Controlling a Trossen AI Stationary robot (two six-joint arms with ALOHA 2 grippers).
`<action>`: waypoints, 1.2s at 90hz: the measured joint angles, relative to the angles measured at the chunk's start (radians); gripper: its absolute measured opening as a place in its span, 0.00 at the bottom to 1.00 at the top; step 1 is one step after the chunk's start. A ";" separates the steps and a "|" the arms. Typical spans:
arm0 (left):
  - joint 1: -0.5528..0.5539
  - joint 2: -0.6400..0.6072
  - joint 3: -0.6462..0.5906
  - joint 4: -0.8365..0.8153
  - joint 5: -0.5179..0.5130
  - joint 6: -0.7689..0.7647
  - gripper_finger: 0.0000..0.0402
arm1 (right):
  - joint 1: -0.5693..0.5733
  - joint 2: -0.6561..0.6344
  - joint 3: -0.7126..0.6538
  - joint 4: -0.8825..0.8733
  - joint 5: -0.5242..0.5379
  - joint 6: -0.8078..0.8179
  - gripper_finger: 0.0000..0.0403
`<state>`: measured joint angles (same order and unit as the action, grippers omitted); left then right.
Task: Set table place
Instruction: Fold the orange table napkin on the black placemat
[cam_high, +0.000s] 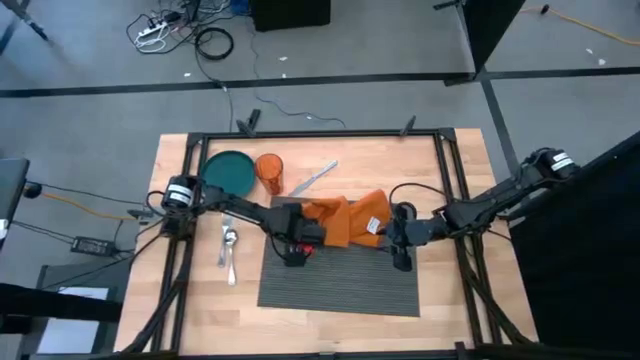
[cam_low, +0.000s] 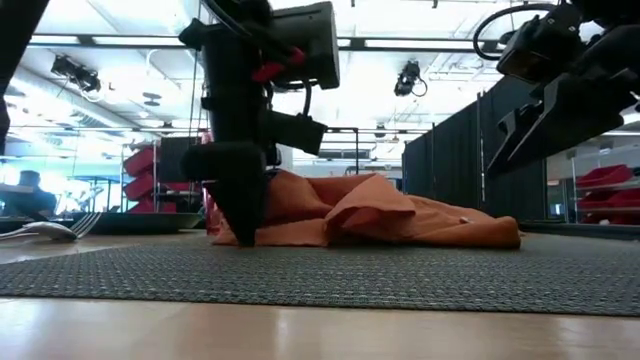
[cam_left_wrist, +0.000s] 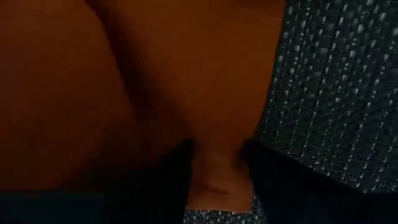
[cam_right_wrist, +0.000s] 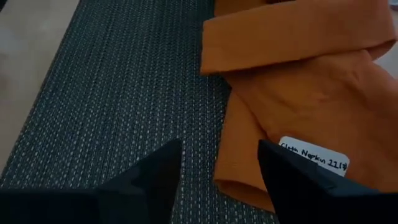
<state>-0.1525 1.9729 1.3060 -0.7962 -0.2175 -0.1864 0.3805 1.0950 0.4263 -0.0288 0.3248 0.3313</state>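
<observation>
Left gripper (cam_high: 293, 252) is down on the dark grey ribbed rectangular placemat (cam_high: 340, 285), its fingers pinching a fold of the crumpled orange cloth napkin (cam_high: 345, 220), which lies across the mat's far edge. Right gripper (cam_high: 402, 258) hovers above the mat at the napkin's other end, fingers spread and holding nothing, a white label (cam_right_wrist: 314, 155) on the cloth just ahead. The mat lies at the near middle of the light wooden plank table (cam_high: 450, 200). Further back: a round teal plate (cam_high: 228, 170) and an orange cup (cam_high: 269, 172), both empty. A knife (cam_high: 314, 178) lies beside them, a fork and spoon (cam_high: 229, 250) left of the mat.
</observation>
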 joint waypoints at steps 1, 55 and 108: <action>0.000 0.000 0.000 0.000 0.000 0.000 0.26 | 0.000 0.000 0.000 0.000 0.000 0.000 0.47; -0.125 0.001 0.369 -0.393 -0.023 -0.153 0.00 | -0.005 -0.051 0.000 -0.076 0.112 -0.191 0.47; -0.157 0.001 0.375 -0.377 -0.054 -0.180 0.00 | -0.102 0.314 0.002 0.074 0.260 -0.446 0.54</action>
<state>-0.3092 1.9736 1.6810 -1.1732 -0.2713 -0.3667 0.2785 1.4092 0.4282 0.0448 0.5845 -0.1149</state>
